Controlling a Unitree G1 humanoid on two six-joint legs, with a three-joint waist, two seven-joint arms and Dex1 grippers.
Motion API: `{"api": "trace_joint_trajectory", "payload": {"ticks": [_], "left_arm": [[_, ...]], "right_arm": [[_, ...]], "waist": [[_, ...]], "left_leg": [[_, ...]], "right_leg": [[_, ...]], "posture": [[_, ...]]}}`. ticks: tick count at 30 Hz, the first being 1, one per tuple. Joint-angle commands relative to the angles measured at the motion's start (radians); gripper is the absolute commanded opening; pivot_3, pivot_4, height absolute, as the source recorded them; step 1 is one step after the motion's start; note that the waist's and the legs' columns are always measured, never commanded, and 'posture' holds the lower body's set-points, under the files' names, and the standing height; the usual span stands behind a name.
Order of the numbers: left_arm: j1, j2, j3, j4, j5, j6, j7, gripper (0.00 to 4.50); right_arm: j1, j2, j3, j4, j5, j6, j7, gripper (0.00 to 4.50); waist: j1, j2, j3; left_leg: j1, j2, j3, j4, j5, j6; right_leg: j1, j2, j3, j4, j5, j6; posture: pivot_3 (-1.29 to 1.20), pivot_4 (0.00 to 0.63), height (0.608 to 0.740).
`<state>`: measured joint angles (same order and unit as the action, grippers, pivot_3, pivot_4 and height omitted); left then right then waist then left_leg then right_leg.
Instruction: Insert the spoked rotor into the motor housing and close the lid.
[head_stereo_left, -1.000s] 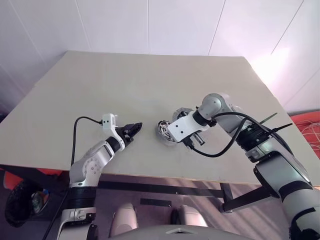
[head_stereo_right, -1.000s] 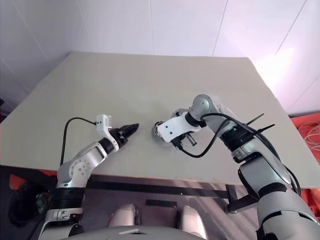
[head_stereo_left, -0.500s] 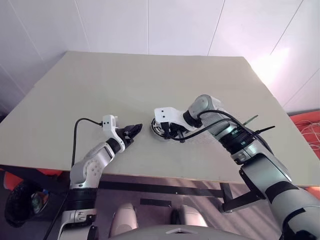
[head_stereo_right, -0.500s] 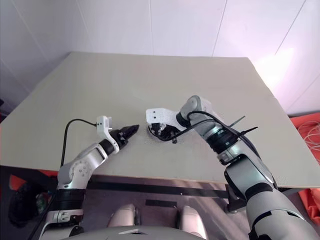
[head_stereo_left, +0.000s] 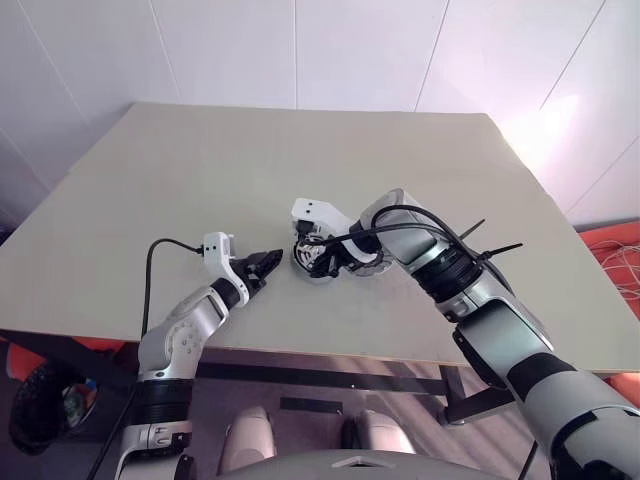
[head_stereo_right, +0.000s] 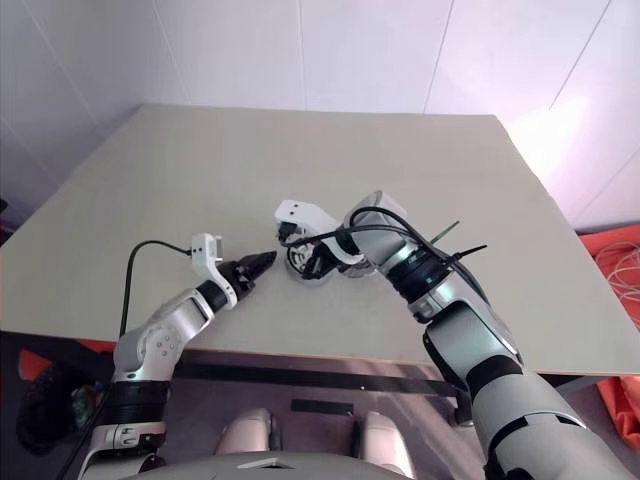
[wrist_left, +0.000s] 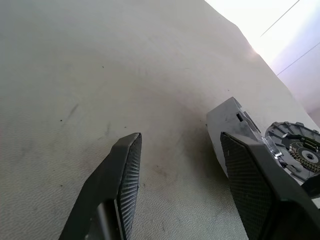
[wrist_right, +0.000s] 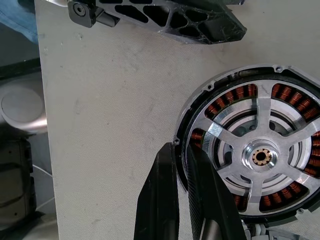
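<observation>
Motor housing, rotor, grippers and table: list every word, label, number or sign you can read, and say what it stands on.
None can be read: no print shows on the motor housing, the spoked rotor, the left gripper, the right gripper or the table.

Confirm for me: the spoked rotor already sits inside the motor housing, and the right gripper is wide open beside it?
Not quite. The spoked rotor does sit inside the motor housing, but the right gripper is shut, its fingers pressed together at the housing's rim, as the right wrist view shows.

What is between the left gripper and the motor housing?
Just bare table between the left gripper and the motor housing, seen from the left eye view.
</observation>
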<state>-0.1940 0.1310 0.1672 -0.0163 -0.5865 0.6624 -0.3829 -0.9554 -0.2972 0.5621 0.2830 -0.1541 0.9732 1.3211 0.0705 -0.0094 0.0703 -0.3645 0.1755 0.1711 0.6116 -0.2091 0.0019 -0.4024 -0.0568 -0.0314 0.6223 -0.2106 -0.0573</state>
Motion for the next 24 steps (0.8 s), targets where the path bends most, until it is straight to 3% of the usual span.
{"api": "trace_joint_trajectory", "payload": {"ticks": [1,13,20,24], "left_arm": [[-0.011,0.003,0.012,-0.037,-0.009,-0.021,0.0,2.67],[-0.025,0.014,0.015,-0.019,-0.009,-0.024,-0.008,2.67],[-0.044,0.022,0.007,0.001,-0.003,-0.025,-0.019,2.67],[-0.067,0.037,0.006,0.019,0.0,-0.022,-0.03,2.67]], "right_arm": [[-0.03,0.011,0.0,-0.02,0.045,0.005,-0.011,0.34],[-0.074,0.026,-0.033,-0.055,0.129,0.048,-0.068,4.33],[-0.226,0.088,-0.211,-0.044,0.261,0.156,-0.153,4.48],[-0.22,0.031,-0.29,-0.035,0.278,0.032,-0.205,4.48]], "waist": [[0.0,0.0,0.0],[0.0,0.0,0.0],[0.002,0.001,0.001],[0.014,0.001,0.001]], "left_leg": [[0.0,0.0,0.0,0.0,0.0,0.0],[0.0,-0.001,0.0,-0.001,0.001,-0.001],[0.001,0.0,-0.001,-0.002,0.001,-0.002],[-0.001,-0.002,-0.001,-0.002,0.001,-0.002]], "right_leg": [[0.0,0.0,0.0,0.0,0.0,0.0],[0.0,0.0,0.0,0.0,0.0,0.0],[0.0,0.0,0.0,0.001,0.0,0.0],[0.0,0.0,0.0,-0.002,0.0,0.0]], "posture": [[0.0,0.0,0.74],[0.0,0.0,0.74],[0.0,0.0,0.74],[0.0,0.0,0.74]]}}
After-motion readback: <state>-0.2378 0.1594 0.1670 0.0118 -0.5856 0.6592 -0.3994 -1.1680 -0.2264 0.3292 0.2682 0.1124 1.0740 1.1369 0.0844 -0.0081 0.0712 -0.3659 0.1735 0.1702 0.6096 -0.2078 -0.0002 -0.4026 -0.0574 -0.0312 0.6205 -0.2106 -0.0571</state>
